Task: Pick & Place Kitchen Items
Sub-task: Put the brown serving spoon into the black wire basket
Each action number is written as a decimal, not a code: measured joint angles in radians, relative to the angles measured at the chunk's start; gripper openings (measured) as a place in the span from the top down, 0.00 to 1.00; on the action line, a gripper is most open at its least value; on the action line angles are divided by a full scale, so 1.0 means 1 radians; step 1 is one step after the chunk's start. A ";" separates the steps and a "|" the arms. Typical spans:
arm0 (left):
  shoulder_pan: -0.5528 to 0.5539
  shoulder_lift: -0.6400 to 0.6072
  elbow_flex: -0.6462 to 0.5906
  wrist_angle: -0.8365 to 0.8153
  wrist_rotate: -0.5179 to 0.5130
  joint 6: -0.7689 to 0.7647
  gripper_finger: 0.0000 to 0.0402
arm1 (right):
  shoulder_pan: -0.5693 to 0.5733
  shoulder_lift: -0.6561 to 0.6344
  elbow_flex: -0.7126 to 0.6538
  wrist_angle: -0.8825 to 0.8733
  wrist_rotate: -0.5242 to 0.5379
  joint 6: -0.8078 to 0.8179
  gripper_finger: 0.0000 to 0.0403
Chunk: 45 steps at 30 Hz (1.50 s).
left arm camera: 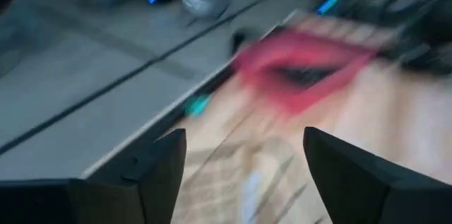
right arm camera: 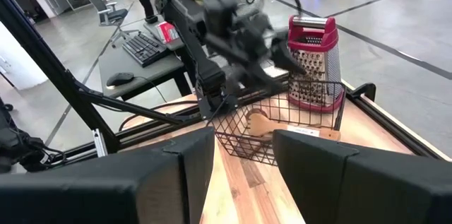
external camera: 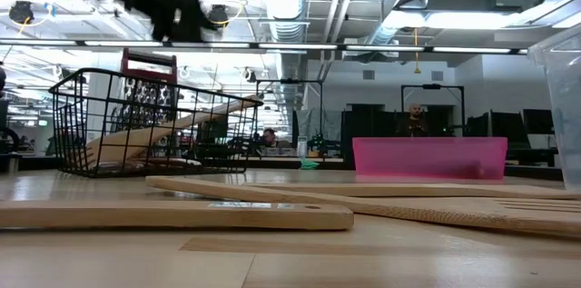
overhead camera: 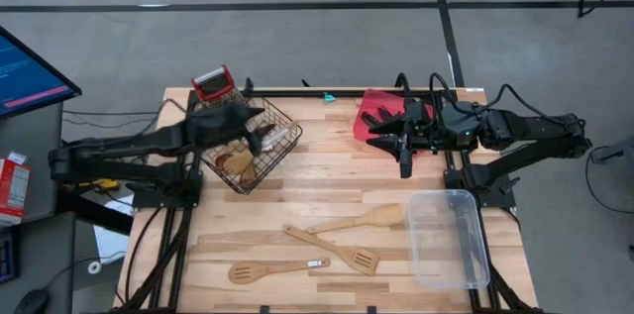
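Observation:
My left gripper (overhead camera: 265, 128) hangs open above the black wire basket (overhead camera: 282, 151), nothing between its fingers (left arm camera: 244, 174); the right wrist view shows it over the basket too (right arm camera: 282, 54). In the basket lie pale wooden utensils (overhead camera: 238, 160) and a dark-bowled spoon (overhead camera: 267, 136). Three wooden utensils lie flat on the near part of the table: a spoon (overhead camera: 359, 220), a slotted spatula (overhead camera: 335, 251) and a second slotted spatula. My right gripper (overhead camera: 381, 131) waits open above the red tray (overhead camera: 374, 104), pointing toward the basket (right arm camera: 244, 160).
A red-topped steel grater (overhead camera: 213, 83) stands just behind the basket at the far left. A clear plastic bin (overhead camera: 451, 240) sits at the near right. The table's middle (overhead camera: 337, 180) is bare wood between basket, tray and the loose utensils.

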 joint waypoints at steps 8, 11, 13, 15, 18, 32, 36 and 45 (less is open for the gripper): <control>-0.230 -0.095 0.156 0.003 0.197 0.043 0.35 | 0.000 0.000 0.000 -0.009 0.000 0.000 0.60; -0.374 -0.099 0.157 -0.009 0.210 0.023 0.36 | 0.000 0.000 0.000 -0.012 0.000 0.000 0.60; -0.472 -0.088 0.157 -0.039 0.194 -0.007 0.36 | 0.000 0.000 0.000 -0.015 0.000 0.000 0.60; -0.569 -0.063 0.157 -0.085 0.149 -0.040 0.36 | 0.000 0.000 0.000 -0.015 0.000 0.000 0.60; -0.694 -0.008 0.156 -0.171 0.066 -0.108 0.36 | 0.000 0.000 0.000 -0.015 0.000 0.000 0.60; -1.044 0.310 0.156 -0.223 -0.001 -0.511 0.36 | 0.002 0.000 0.000 -0.027 0.000 0.012 0.60; -1.102 0.379 0.156 -0.220 -0.003 -0.596 0.36 | 0.003 0.000 0.000 -0.048 0.000 0.033 0.60; -1.140 0.466 0.156 -0.210 -0.005 -0.641 0.36 | 0.003 0.000 0.000 -0.074 -0.001 0.051 0.60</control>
